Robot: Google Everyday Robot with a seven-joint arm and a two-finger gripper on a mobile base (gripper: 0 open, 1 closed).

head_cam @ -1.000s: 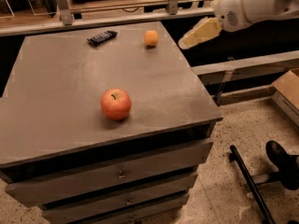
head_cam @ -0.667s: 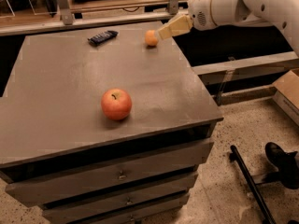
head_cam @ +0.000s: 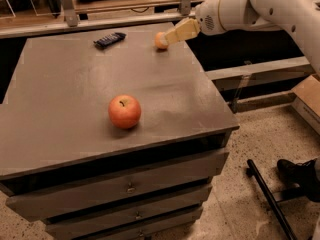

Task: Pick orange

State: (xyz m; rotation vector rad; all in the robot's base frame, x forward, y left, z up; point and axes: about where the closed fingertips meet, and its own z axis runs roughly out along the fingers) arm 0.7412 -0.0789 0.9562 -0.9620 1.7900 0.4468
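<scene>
The orange (head_cam: 159, 40) is a small round orange-yellow fruit near the far right corner of the grey cabinet top (head_cam: 75, 84). My gripper (head_cam: 170, 36), with tan fingers on a white arm, reaches in from the upper right, and its tips are still higher than the orange. The fruit rests on the surface. A larger red-orange apple (head_cam: 124, 111) with a stem dimple sits nearer the front middle, well away from the gripper.
A dark flat wrapped bar (head_cam: 109, 39) lies at the far edge, left of the orange. The cabinet has drawers (head_cam: 130, 188) below. A shelf with metal rails runs behind. A black stand base (head_cam: 270, 199) lies on the speckled floor at the lower right.
The arm has swung left from beyond the cabinet's right edge. The gripper now sits higher than the orange. The orange, apple and bar have not moved.
</scene>
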